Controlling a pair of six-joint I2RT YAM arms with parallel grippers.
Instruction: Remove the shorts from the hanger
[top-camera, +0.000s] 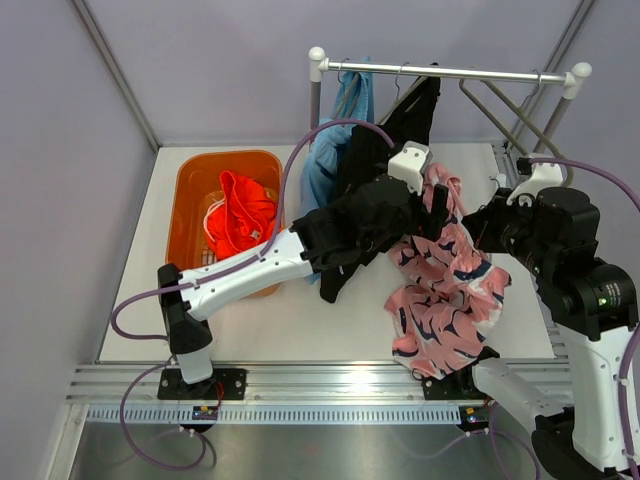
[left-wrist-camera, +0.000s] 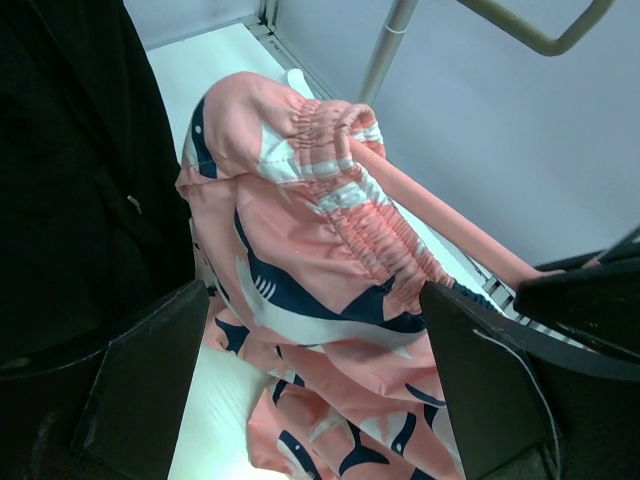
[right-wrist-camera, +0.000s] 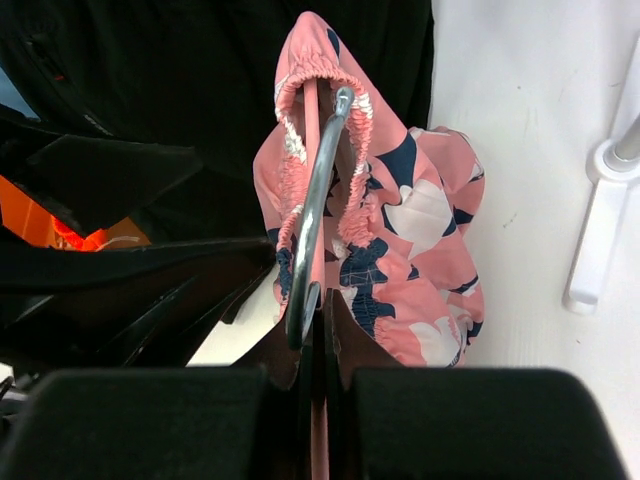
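Right wrist: right gripper (right-wrist-camera: 318, 305) tight on hanger (right-wrist-camera: 314, 200)

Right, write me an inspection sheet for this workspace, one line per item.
Surface: white table, with an orange bin at its left.
Job's things: orange shorts lie in the bin. Pink patterned shorts are on a pink hanger, off the rail. Black shorts and blue shorts hang on the rail.
Clutter: nothing seen.
Grippers: left gripper open, one finger on each side of the pink waistband. Right gripper shut on the hanger's pink bar.
Cables: purple cable arcs above the left arm, past the blue shorts.
Surroundings: grey walls enclose the table.
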